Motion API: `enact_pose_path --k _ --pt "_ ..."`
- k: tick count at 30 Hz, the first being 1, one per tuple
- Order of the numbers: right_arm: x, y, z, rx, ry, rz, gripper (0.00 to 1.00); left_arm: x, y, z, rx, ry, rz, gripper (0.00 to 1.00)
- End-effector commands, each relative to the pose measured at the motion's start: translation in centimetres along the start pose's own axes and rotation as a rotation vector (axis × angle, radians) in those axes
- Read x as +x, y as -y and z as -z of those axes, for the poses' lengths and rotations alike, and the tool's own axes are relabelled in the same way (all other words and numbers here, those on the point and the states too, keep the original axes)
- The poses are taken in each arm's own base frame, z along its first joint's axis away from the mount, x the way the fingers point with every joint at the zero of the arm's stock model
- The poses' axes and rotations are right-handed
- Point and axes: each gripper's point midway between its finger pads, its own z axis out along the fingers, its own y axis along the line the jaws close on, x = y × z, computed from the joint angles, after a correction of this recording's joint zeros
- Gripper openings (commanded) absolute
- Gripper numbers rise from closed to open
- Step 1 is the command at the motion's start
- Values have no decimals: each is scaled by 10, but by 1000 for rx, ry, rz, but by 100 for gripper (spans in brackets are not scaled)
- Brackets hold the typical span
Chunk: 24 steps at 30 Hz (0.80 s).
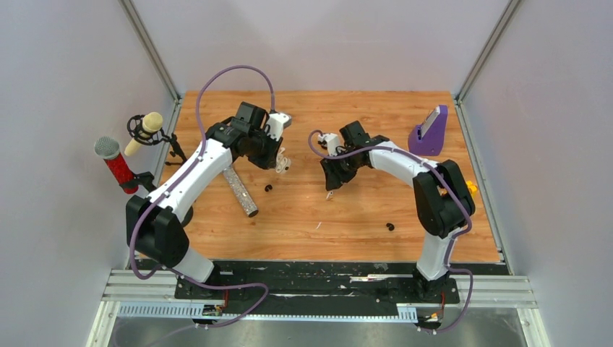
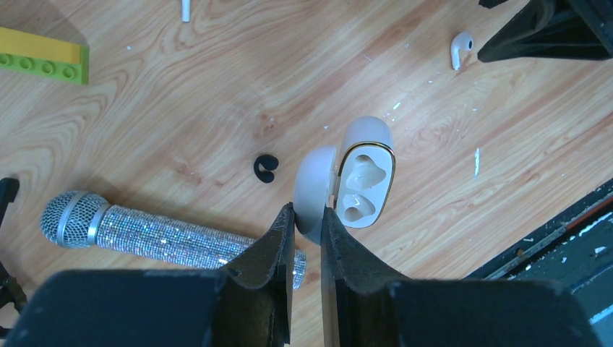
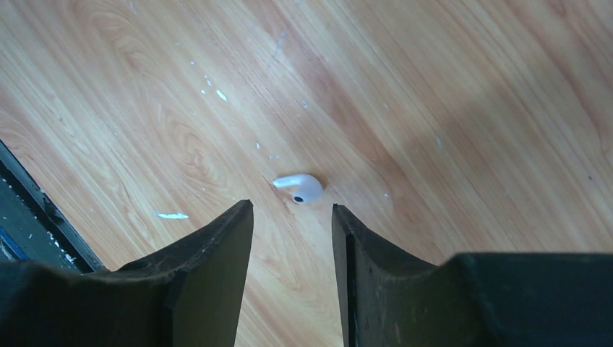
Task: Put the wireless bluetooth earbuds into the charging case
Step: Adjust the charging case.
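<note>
Pinching the open case's [image 2: 361, 181] lid in the left hand [image 2: 309, 217]. Hanging the right hand [image 3: 293, 217] open over the white earbud [image 3: 300, 188], mid-counter [image 3: 448, 87]; needing centring on its bulb before squeezing gently.

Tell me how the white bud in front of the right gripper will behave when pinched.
The white bud looks tiny and glossy, so it is probably light and may squirt from the right gripper. Its rounded head likely lets it pivot when nudged; the stem should stop rolling.
</note>
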Motion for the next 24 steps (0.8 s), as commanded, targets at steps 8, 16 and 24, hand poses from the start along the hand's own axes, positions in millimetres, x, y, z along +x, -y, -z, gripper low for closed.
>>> enact_pose_path --k 8,16,24 --pt "2 -7 -24 63 -79 49 47 -18 3 14 -1 91 -13 12" --pt "8 2 -31 156 -111 99 36 -18 5 18 3 104 -14 13" --pt "7 13 -33 209 -113 126 27 -19 7 18 12 110 -15 13"
